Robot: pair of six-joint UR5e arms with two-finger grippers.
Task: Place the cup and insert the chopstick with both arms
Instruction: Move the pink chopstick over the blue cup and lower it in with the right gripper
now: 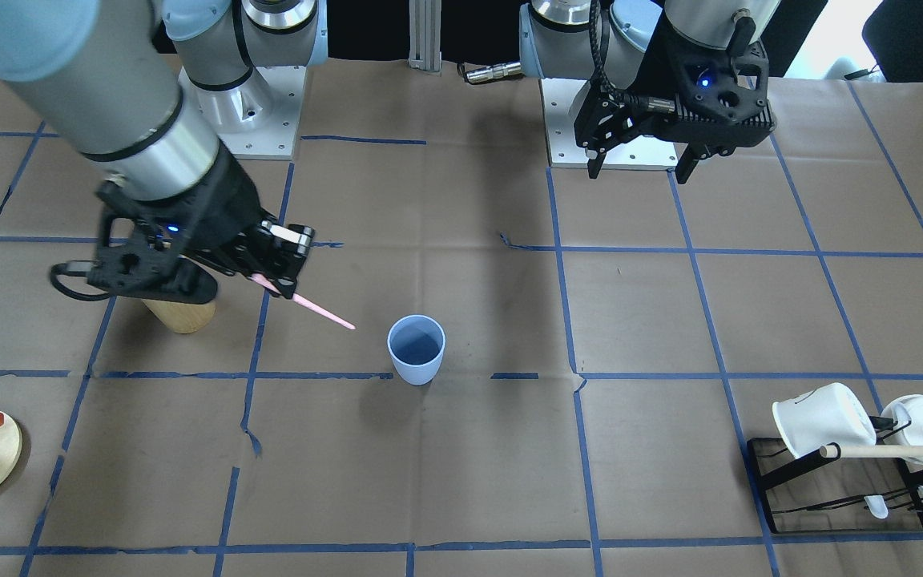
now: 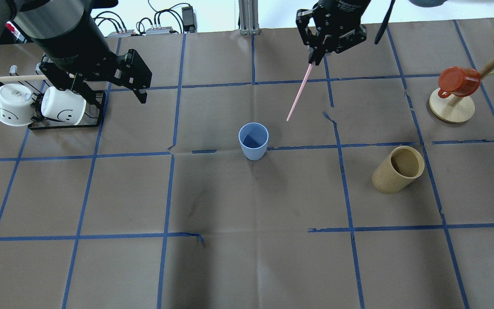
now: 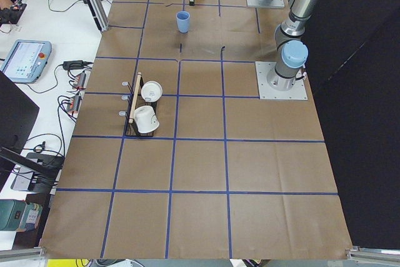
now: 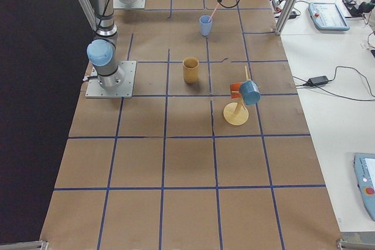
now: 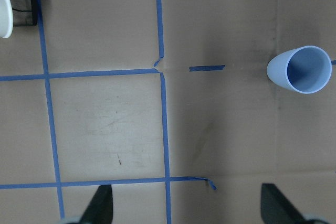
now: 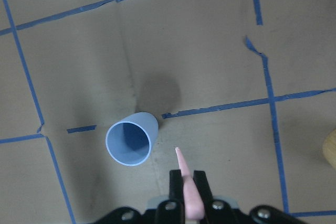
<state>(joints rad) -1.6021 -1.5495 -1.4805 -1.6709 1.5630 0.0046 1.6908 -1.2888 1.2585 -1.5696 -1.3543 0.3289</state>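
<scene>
The pale-blue cup [image 2: 253,140] stands upright near the table's middle, and shows in the front view [image 1: 416,349] and both wrist views [image 5: 302,70] [image 6: 131,139]. My right gripper [image 2: 312,58] [image 1: 277,284] is shut on a pink chopstick [image 2: 298,94] [image 1: 321,311] [image 6: 186,184]. The stick slants down toward the cup, and its tip is apart from the rim, just to one side. My left gripper [image 2: 116,96] [image 1: 638,174] [image 5: 189,211] is open and empty, held above the table away from the cup.
A tan wooden cylinder [image 2: 397,169] stands on the right side. A mug tree with a red mug [image 2: 453,92] is at the far right. A black rack [image 2: 94,116] with two white mugs and a wooden rod sits at the far left, clear of my left arm.
</scene>
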